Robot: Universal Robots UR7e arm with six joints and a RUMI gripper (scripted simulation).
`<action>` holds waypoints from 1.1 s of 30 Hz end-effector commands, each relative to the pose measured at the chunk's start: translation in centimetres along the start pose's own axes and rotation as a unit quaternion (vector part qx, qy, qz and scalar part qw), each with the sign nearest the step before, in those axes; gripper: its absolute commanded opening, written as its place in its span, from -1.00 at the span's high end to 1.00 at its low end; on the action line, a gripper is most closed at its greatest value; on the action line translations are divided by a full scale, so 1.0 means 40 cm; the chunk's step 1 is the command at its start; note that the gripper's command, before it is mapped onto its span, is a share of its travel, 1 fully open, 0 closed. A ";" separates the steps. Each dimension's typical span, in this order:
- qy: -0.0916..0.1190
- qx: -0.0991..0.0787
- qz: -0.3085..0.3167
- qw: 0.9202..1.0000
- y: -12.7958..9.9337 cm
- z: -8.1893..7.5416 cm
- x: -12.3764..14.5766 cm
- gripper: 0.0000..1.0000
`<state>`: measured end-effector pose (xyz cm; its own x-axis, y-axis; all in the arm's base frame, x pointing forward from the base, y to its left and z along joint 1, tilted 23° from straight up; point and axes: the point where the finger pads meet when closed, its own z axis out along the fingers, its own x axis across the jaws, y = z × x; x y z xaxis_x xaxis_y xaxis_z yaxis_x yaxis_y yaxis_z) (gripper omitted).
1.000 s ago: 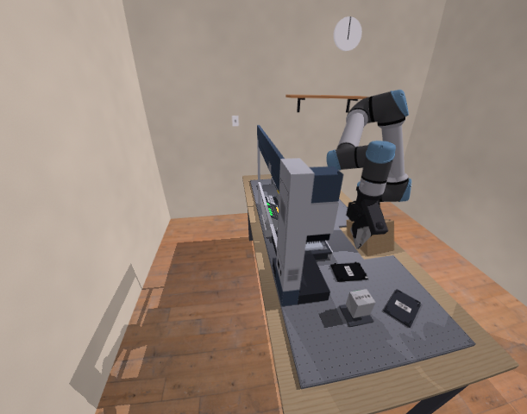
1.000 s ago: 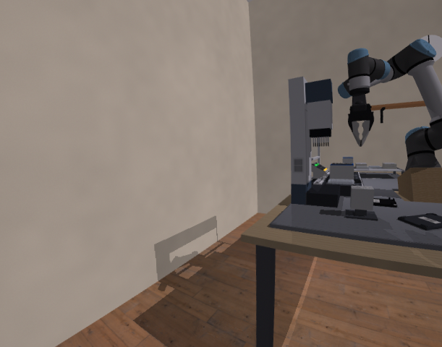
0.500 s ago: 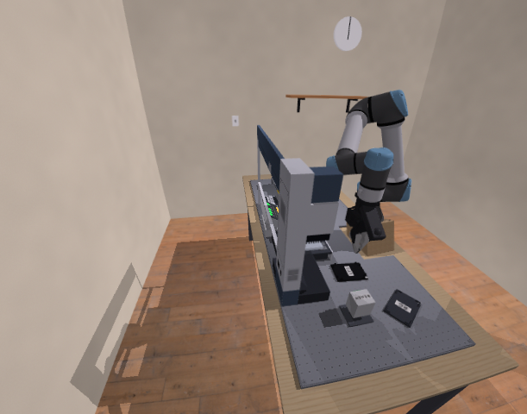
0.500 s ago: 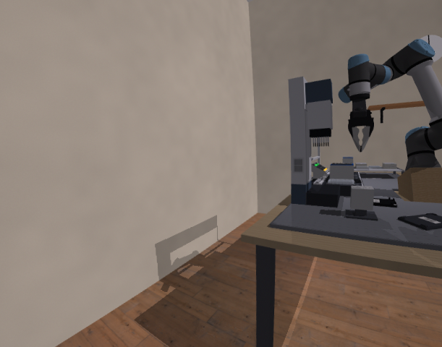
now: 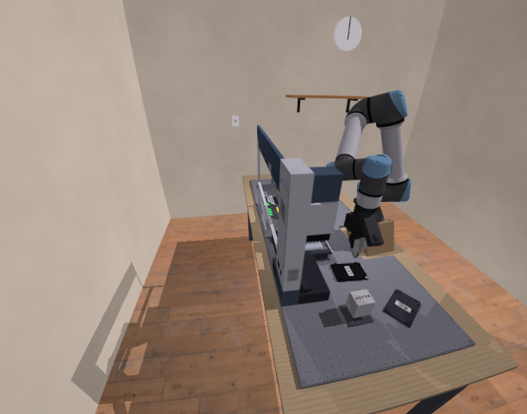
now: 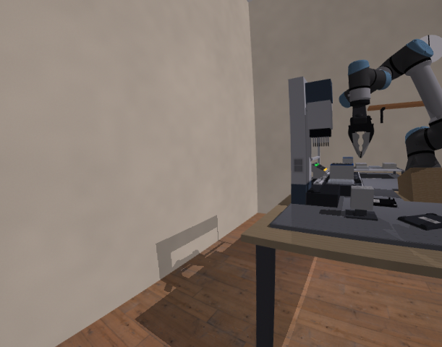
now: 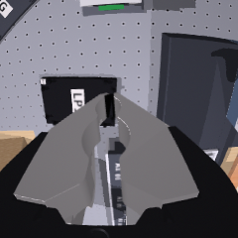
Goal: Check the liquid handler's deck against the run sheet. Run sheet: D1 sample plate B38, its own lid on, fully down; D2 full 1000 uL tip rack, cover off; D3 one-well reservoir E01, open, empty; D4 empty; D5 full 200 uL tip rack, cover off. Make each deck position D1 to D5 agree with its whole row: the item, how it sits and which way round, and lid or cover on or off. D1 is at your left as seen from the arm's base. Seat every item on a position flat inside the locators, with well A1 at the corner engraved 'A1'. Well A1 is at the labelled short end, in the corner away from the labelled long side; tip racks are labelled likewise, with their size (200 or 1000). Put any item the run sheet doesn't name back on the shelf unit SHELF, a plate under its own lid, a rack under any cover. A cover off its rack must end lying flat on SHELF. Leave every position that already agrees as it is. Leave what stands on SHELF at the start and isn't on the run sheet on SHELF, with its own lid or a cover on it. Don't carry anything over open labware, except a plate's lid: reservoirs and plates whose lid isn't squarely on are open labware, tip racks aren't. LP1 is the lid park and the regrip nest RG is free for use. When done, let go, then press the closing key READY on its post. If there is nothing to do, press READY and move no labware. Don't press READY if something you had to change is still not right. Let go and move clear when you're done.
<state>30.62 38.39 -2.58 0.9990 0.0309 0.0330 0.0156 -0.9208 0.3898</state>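
My gripper (image 5: 359,250) (image 6: 360,154) (image 7: 111,95) is shut with nothing between the fingers. It hangs point-down above the near end of the liquid handler's deck, beside the handler's grey tower (image 5: 294,214) (image 6: 300,134). Just beyond the fingertips lies the black lid park pad LP1 (image 5: 348,272) (image 7: 61,99), which is bare. The white READY key block (image 5: 360,303) (image 6: 361,197) stands on its post farther out on the grey board. The deck's labware shows only edge-on in the exterior view: a tall rack (image 6: 341,172) and low flat items (image 6: 367,165) behind it. Their labels and lids are too small to read.
The black regrip nest RG (image 5: 399,308) (image 6: 425,220) lies tilted to the right of the READY block. A brown box (image 5: 383,238) (image 6: 422,183) stands close beside the gripper by the arm's base. The handler's dark head (image 5: 325,182) (image 7: 198,99) overhangs the deck next to the fingers.
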 end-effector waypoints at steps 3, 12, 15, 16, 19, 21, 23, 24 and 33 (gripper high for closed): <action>0.000 0.000 0.000 1.000 0.002 0.032 0.000 1.00; 0.000 0.000 0.000 1.000 0.002 0.065 0.000 1.00; 0.000 0.000 0.000 1.000 0.001 0.073 -0.001 1.00; 0.000 0.000 0.000 1.000 0.002 0.077 -0.001 1.00; 0.000 0.000 0.000 1.000 0.002 0.090 -0.001 1.00; 0.000 0.000 0.000 1.000 0.002 0.098 -0.001 1.00; 0.000 0.000 0.000 1.000 0.002 0.106 -0.001 1.00; 0.000 0.000 0.000 1.000 0.002 0.111 -0.001 1.00; 0.000 0.000 0.000 1.000 0.002 0.140 -0.001 1.00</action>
<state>30.83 36.48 -7.09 0.9990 0.0307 0.0325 0.0156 -0.9206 0.3902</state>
